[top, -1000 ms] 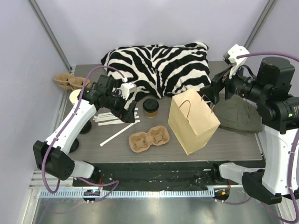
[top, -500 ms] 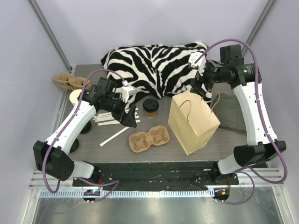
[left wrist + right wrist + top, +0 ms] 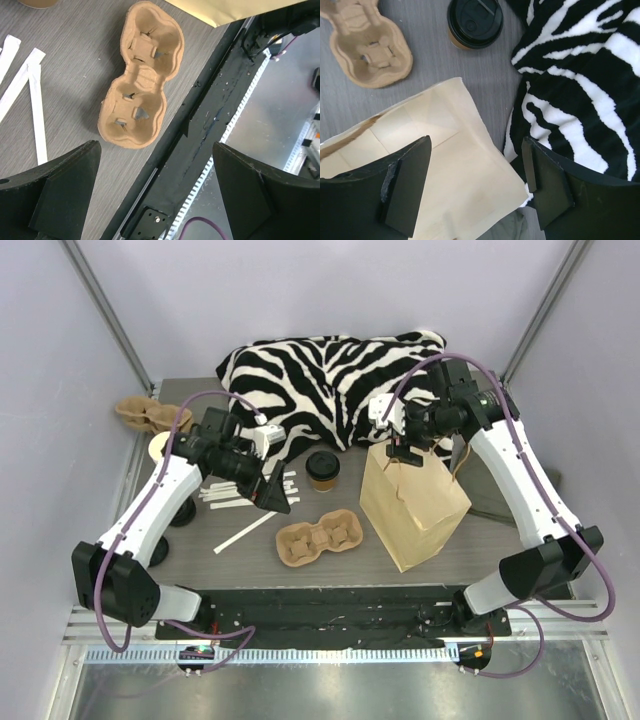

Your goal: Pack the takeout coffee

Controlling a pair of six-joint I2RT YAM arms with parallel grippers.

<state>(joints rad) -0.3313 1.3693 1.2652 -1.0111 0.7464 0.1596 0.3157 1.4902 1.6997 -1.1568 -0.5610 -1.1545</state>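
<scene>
Kraft paper bag [image 3: 420, 510] gaped, floor bare. Brown takeout coffee [image 3: 322, 470] stood upright, black-lidded. My left gripper [image 3: 277, 497] and right gripper [image 3: 400, 446] spread wide, holding nothing.

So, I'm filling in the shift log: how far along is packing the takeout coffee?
Done: the tan paper bag stands upright, apparently open. In hand: nothing; the right gripper hangs open over the bag's mouth, the left gripper open near the moulded pulp cup carrier. Left: the brown kraft cup with black lid stands on the table outside the bag, ungrasped, unpacked.
</scene>
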